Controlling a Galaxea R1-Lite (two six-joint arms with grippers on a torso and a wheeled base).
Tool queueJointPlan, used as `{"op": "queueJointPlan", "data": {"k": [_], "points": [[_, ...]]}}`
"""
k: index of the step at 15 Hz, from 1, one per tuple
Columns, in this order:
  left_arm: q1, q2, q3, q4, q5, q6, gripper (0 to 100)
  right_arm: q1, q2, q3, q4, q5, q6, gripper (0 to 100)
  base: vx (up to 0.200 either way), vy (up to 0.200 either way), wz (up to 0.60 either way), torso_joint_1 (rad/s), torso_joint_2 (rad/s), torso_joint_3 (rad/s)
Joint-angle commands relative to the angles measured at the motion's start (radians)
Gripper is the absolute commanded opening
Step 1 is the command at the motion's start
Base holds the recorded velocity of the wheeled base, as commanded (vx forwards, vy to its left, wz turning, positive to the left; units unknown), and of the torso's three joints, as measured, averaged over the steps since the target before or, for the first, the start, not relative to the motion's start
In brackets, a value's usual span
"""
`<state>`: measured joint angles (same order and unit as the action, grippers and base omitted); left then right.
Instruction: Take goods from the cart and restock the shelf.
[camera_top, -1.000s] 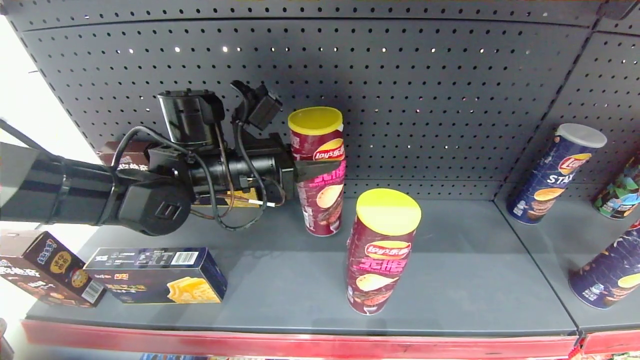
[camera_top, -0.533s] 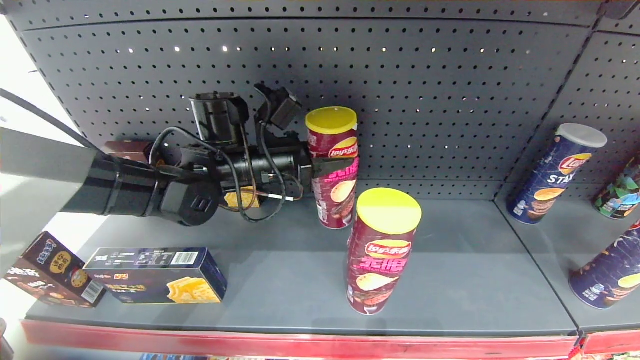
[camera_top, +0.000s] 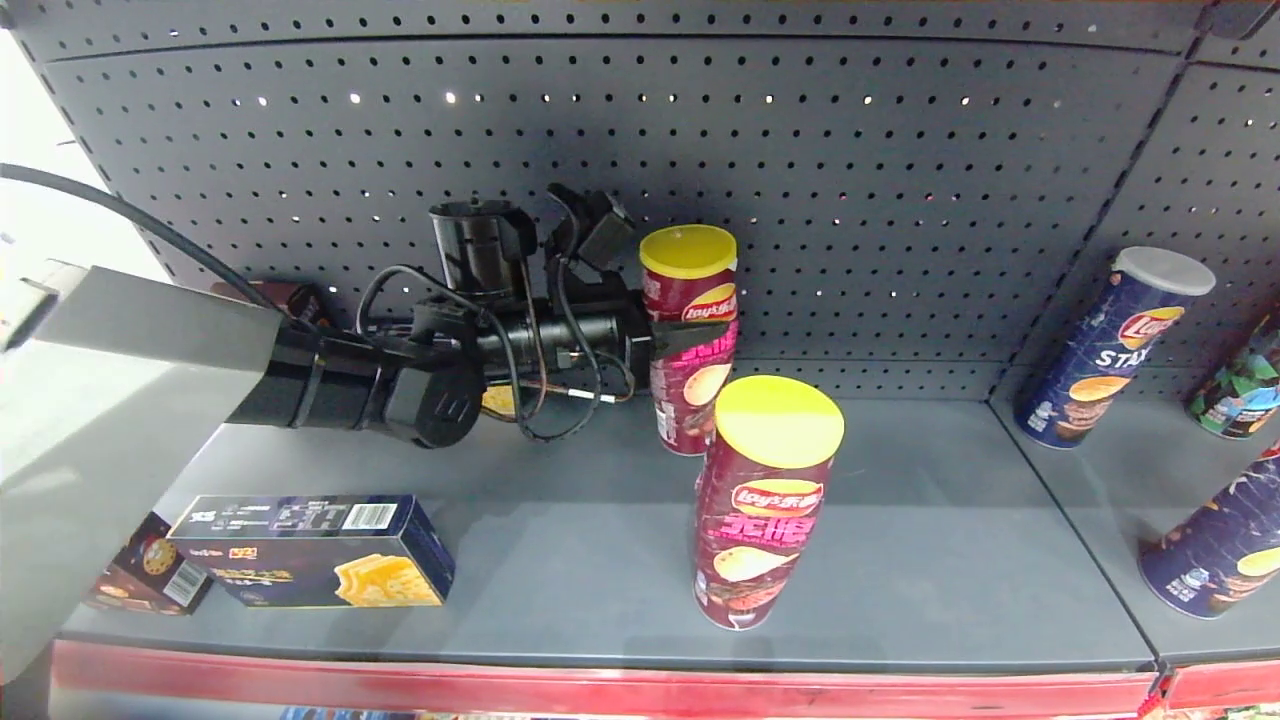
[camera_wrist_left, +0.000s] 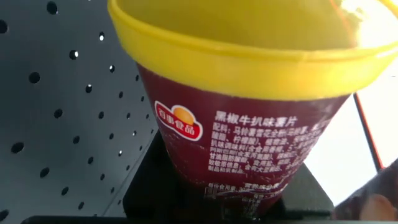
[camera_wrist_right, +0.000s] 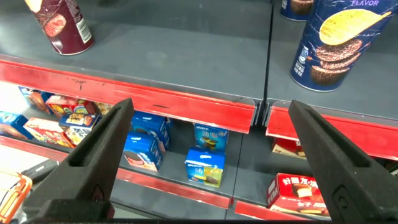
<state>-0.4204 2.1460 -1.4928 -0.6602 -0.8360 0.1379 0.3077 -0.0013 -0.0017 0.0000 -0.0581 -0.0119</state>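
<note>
The left gripper (camera_top: 690, 337) is closed on a maroon chip can (camera_top: 684, 405) with a yellow lid, which is clamped from the side a little above its middle. In the left wrist view the maroon chip can (camera_wrist_left: 249, 149) is seen from close by, with its lid rim towards the camera. The can is held upright near the back of the shelf (camera_top: 930, 560), just in front of the pegboard (camera_top: 850, 200). Whether its base is touching the shelf cannot be told.

A second can (camera_top: 765, 500) of the same kind is set upright in front of the held one, slightly to its right and nearer the shelf's red edge (camera_top: 600, 690). A blue box (camera_top: 310, 550) is laid flat at the front left, with a brown box (camera_top: 140, 575) just beside it. Two blue cans (camera_top: 1110, 345) are placed in the next bay to the right.

The right gripper (camera_wrist_right: 214, 162) is held with its fingers (camera_wrist_right: 93, 162) spread wide and nothing between them, in front of the red edge, with lower shelves (camera_wrist_right: 261, 149) of boxed goods seen behind it.
</note>
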Motion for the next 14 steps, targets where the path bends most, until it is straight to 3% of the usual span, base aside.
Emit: {"op": "queueJointPlan", "data": {"k": [1,4,7,13,14], "points": [[-0.001,0.028,-0.026,0.002,0.0,0.0,0,0.001,0.001,0.0,0.0,0.0,0.0,100,0.0,0.0,0.0,0.0,0.0,0.0],[-0.001,0.045,-0.035,0.002,0.0,0.002,0,0.001,0.001,0.0,0.0,0.0,0.0,100,0.0,0.0,0.0,0.0,0.0,0.0],[-0.001,0.071,-0.053,0.004,0.0,0.029,0,0.001,0.001,0.0,0.0,0.0,0.0,100,0.0,0.0,0.0,0.0,0.0,0.0],[-0.006,0.095,-0.08,0.004,0.014,0.032,0,0.001,0.001,0.0,0.0,0.0,0.0,100,0.0,0.0,0.0,0.0,0.0,0.0],[-0.008,0.101,-0.08,0.004,0.014,0.032,100,0.001,0.001,0.0,0.0,0.0,0.0,100,0.0,0.0,0.0,0.0,0.0,0.0]]}}
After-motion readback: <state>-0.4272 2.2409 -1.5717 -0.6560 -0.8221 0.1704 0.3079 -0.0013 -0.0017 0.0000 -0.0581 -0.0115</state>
